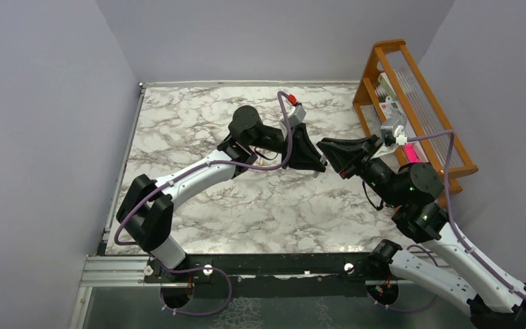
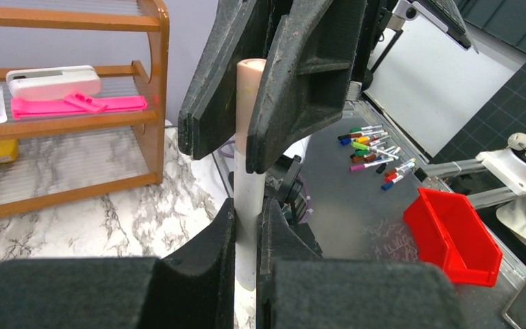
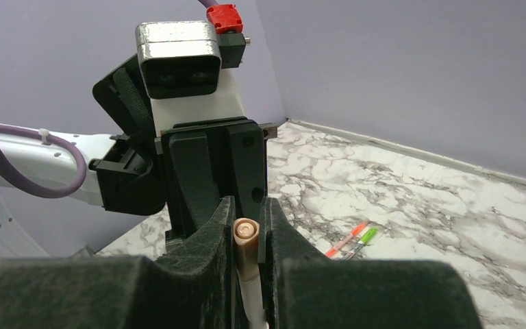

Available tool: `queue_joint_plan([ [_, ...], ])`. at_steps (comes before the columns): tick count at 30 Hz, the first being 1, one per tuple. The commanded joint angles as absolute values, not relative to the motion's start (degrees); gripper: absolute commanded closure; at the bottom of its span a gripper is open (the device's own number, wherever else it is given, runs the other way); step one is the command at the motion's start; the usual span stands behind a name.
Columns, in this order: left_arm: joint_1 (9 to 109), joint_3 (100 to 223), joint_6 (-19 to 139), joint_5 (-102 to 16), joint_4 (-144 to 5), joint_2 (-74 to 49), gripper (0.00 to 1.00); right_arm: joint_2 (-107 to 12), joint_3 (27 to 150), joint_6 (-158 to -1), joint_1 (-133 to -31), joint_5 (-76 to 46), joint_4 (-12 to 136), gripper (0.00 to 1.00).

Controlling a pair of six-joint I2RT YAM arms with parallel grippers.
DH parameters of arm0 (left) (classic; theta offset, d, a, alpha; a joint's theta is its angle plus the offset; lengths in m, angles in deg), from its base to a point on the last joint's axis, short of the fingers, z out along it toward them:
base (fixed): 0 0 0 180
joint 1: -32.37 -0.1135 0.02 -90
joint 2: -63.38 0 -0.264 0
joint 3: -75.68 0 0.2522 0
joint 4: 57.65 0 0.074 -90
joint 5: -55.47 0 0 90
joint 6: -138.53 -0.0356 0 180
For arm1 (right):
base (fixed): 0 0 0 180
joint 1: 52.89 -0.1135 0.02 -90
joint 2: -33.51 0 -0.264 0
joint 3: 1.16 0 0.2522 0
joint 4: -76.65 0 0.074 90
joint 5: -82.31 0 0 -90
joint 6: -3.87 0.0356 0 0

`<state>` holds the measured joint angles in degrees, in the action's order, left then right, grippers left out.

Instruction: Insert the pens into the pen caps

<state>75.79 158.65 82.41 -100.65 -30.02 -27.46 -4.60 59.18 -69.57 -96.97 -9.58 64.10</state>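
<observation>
My left gripper (image 2: 248, 214) is shut on a whitish-grey pen (image 2: 250, 226), whose barrel runs straight between the fingers. A tan pen cap (image 2: 248, 96) sits on the pen's far end, and my right gripper (image 3: 248, 207) is shut on that cap (image 3: 246, 240). The white barrel (image 3: 253, 301) shows below the cap. Over the middle of the table the two grippers meet tip to tip, left (image 1: 313, 159) and right (image 1: 330, 152). An orange-red pen (image 3: 346, 239) and a pen with a bright green end (image 3: 364, 238) lie side by side on the marble.
A wooden rack (image 1: 411, 103) stands at the back right, with a white box (image 2: 53, 81) and pink pieces (image 2: 75, 104) on a shelf. Off the table lie a red bin (image 2: 459, 233) and several coloured markers (image 2: 373, 147).
</observation>
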Motion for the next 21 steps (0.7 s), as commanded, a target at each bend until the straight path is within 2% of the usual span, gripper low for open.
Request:
queue_joint_plan([
  [1,74.54,166.89,83.55,-86.75,-21.39,-27.03,1.00,-8.04,53.15,-65.34,-98.86,-21.44,45.18,0.99],
  [21,73.27,172.70,83.90,-85.68,-20.88,-29.28,1.00,-7.62,46.27,-62.16,-98.86,-23.87,39.99,0.99],
])
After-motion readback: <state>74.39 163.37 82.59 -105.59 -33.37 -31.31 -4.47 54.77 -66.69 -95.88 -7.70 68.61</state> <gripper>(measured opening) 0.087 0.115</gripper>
